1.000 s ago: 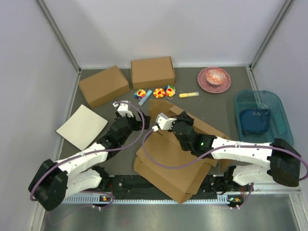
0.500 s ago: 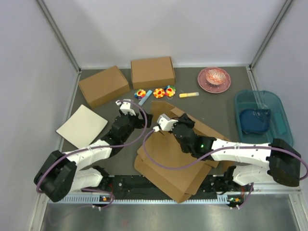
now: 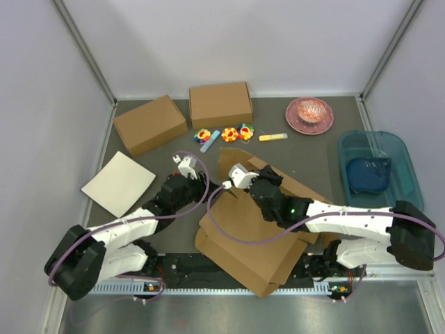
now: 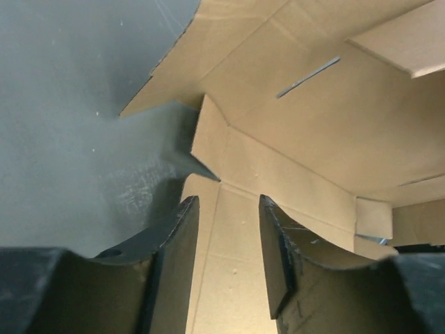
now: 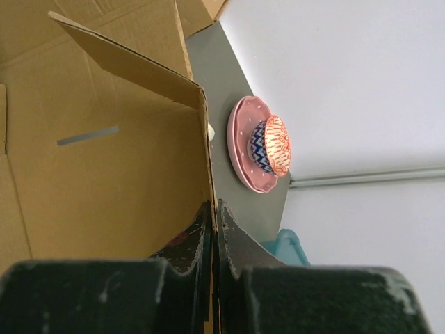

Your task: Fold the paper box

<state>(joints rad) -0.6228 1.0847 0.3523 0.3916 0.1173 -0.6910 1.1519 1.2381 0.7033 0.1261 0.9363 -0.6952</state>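
The paper box (image 3: 250, 236) is a large brown die-cut sheet, partly folded, lying between the arms near the front edge. My right gripper (image 3: 233, 182) is shut on an upright side wall at the sheet's far left corner. In the right wrist view the gripper (image 5: 212, 205) pinches that wall's thin edge, with the box floor (image 5: 104, 174) to its left. My left gripper (image 3: 200, 184) is at the sheet's left edge. In the left wrist view its jaws (image 4: 228, 198) stand apart over a flap (image 4: 229, 257) of the box, and nothing is pinched.
Two formed brown boxes (image 3: 149, 124) (image 3: 220, 104) stand at the back left. An off-white board (image 3: 118, 183) lies at the left. Small toys (image 3: 229, 133), a yellow stick (image 3: 273, 137), a pink plate with a bowl (image 3: 309, 115) and a blue tub (image 3: 379, 170) lie behind and right.
My left gripper has moved nearer and right, onto the sheet's left flap, and its jaws have narrowed. The right gripper keeps its hold on the raised wall.
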